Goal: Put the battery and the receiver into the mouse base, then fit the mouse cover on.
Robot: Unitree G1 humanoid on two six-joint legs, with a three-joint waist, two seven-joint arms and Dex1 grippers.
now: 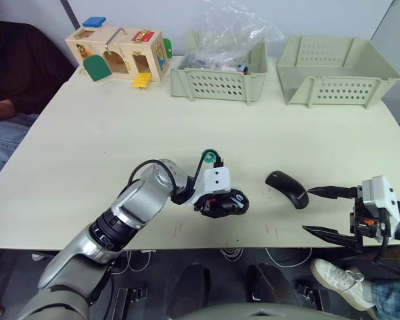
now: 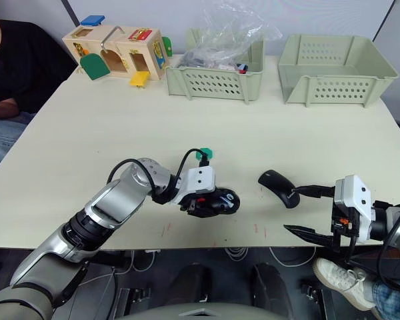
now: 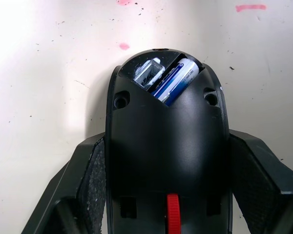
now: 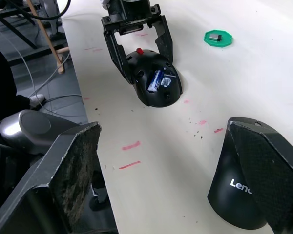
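Note:
The black mouse base (image 3: 166, 146) lies near the table's front edge with its hollow top showing. The white and blue battery (image 3: 178, 80) lies inside it, and a small silvery piece (image 3: 149, 73) sits in the slot beside it. A small grey block rests on a green disc (image 4: 217, 37); which of the two is the receiver I cannot tell. My left gripper (image 1: 224, 203) is shut on the sides of the base. The glossy mouse cover (image 1: 287, 188) lies to the right. My right gripper (image 1: 308, 210) stands open, its far finger (image 4: 263, 165) close beside the cover.
At the back stand a wooden toy box (image 1: 120, 53), a basket (image 1: 217, 83) holding a plastic bag, and an empty basket (image 1: 333, 80). A seated person (image 1: 7, 80) is at the table's left edge. Red marks dot the table (image 1: 120, 133) near the front.

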